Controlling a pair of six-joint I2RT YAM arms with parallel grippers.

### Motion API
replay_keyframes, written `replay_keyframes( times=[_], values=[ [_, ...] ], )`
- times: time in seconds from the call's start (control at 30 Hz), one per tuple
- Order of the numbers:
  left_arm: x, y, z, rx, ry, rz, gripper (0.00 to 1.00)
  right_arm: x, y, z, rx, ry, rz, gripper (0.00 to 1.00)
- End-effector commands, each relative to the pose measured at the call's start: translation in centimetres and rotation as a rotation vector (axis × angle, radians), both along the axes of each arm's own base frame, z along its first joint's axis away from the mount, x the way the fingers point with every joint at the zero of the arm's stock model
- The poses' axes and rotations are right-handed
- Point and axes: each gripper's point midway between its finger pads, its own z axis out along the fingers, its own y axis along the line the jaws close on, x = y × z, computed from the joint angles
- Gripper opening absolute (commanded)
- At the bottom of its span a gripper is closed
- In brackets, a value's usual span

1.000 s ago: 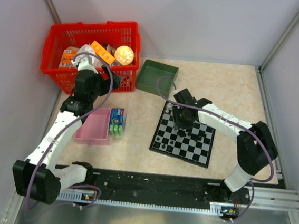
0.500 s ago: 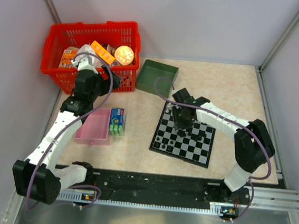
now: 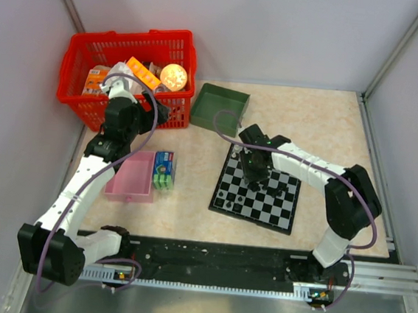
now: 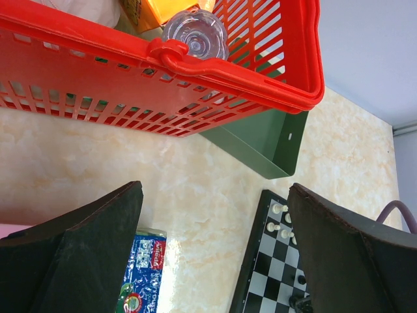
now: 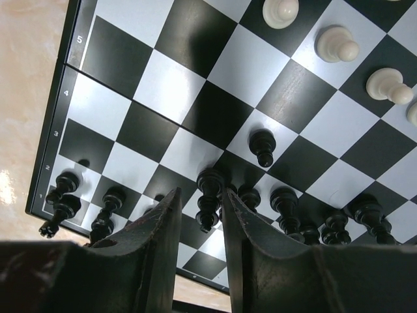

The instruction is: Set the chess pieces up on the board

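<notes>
- Left pincer (image 4: 215,195) is hanging released, wide open, beside the red basket (image 4: 195,72).
- Right pincer (image 5: 201,193) is straddling a black chess piece (image 5: 207,203) on the board (image 5: 163,78); I cannot tell whether it is clenching.

Black and white chess pieces (image 5: 262,145) stand on the board (image 5: 215,65).

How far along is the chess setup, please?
Partly placed: black pieces stand scattered across the middle and one corner of the board, white ones toward the opposite side. In hand: the right gripper straddles a black piece. Left: one black pawn stands ahead of the others. The left gripper hangs open, empty.
</notes>
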Motion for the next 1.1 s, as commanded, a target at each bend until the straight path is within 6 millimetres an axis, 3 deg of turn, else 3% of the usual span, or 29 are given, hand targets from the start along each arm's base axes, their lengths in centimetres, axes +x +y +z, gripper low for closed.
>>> replay_keyframes(
  times=[0.0, 0.1, 0.2, 0.4, 0.67, 0.83, 1.07],
  values=[
    [0.6, 0.0, 1.5, -0.014, -0.055, 0.003, 0.98, 0.7, 1.1, 1.2, 0.012, -0.033, 0.024, 0.29],
    [0.5, 0.0, 1.5, -0.015, -0.053, 0.004, 0.98, 0.8, 1.0, 1.2, 0.005, -0.034, 0.022, 0.27],
    [0.5, 0.0, 1.6, -0.015, -0.056, 0.005, 0.98, 0.9, 0.9, 1.4, 0.002, -0.04, 0.022, 0.18],
    [0.4, 0.0, 1.6, -0.016, -0.058, 0.004, 0.98, 0.9, 1.1, 1.9, 0.003, -0.047, 0.027, 0.13],
    [0.3, 0.2, 1.8, -0.012, -0.06, 0.007, 0.98, 0.4, 2.0, 5.1, 0.064, -0.09, 0.039, 0.12],
    [0.1, 0.2, 1.6, -0.015, -0.06, 0.008, 0.98, -2.2, 1.4, 5.9, 0.089, -0.085, 0.024, 0.12],
    [0.3, 0.0, 1.8, -0.026, -0.066, 0.003, 0.98, -6.9, 1.4, 5.3, 0.066, -0.031, 0.042, 0.12]
  ],
)
